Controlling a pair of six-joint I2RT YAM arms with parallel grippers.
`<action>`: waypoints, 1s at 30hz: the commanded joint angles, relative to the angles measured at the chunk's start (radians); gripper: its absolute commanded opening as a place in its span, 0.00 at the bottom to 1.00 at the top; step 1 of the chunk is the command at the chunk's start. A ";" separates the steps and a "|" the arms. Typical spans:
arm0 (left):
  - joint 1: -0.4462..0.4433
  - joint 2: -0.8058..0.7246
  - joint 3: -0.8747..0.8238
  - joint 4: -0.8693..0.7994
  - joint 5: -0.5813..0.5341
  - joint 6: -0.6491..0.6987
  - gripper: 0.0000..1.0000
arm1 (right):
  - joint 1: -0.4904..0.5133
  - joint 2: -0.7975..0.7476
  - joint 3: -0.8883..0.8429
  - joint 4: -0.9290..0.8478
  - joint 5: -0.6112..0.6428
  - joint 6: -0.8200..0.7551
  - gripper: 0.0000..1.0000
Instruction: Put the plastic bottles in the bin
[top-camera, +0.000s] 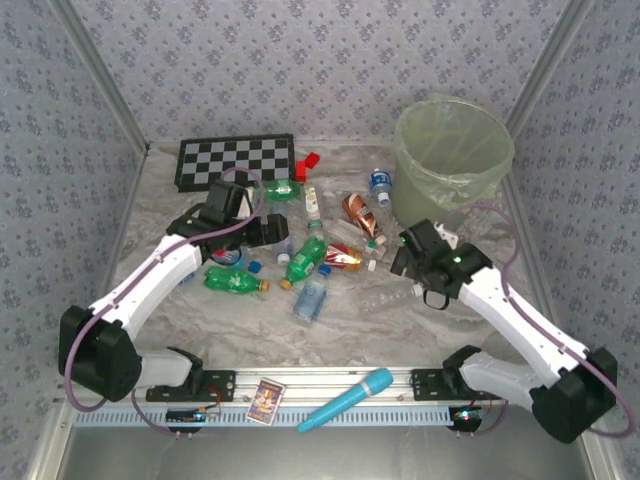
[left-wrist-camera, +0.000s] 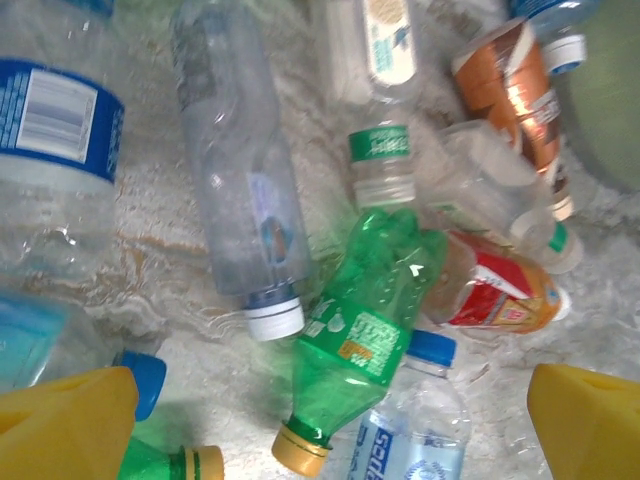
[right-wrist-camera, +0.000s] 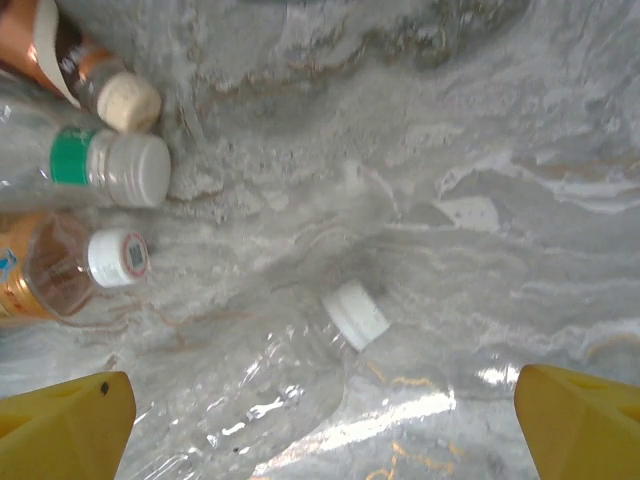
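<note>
bin (top-camera: 448, 182): pale yellow-green bucket with a thin liner, standing upright on the table (top-camera: 420, 335).
plastic bottles (top-camera: 318, 250): a loose scatter on the table, all outside the bin and to its left, most lying on their sides.
blue-labelled bottle (top-camera: 380, 185): clear, on its side, just left of the bin.
brown-orange bottle (top-camera: 360, 212): on its side, left of the bin and a little nearer the arms than the blue-labelled bottle.
green bottle (left-wrist-camera: 365, 330): on its side with a yellowish cap, well left of the bin, pressed against a red-labelled bottle and a clear one with a blue cap.
clear bottle (right-wrist-camera: 290, 385): white cap, on its side, near the bin on its front-left.
left claw (left-wrist-camera: 332, 400): fingers spread wide, gripping nothing, hanging over the green bottle, well left of the bin.
right claw (right-wrist-camera: 325, 400): fingers spread wide, gripping nothing, hanging over the clear bottle, close to the bin's front-left.
checkerboard (top-camera: 236, 160): flat, far left of the bin.
red block (top-camera: 308, 162): between the checkerboard and the bin.
turquoise microphone-shaped object (top-camera: 345, 400): well in front of the bin, by the arm bases.
</note>
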 joint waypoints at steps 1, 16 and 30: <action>0.001 0.025 0.045 -0.074 0.011 -0.047 1.00 | 0.019 0.056 0.047 -0.154 0.009 0.212 0.99; -0.029 -0.142 -0.049 0.038 0.100 0.019 1.00 | -0.001 0.143 -0.056 0.057 -0.194 0.412 0.91; -0.121 -0.214 -0.071 0.042 -0.047 0.084 1.00 | 0.016 0.320 -0.076 0.205 -0.281 0.480 0.87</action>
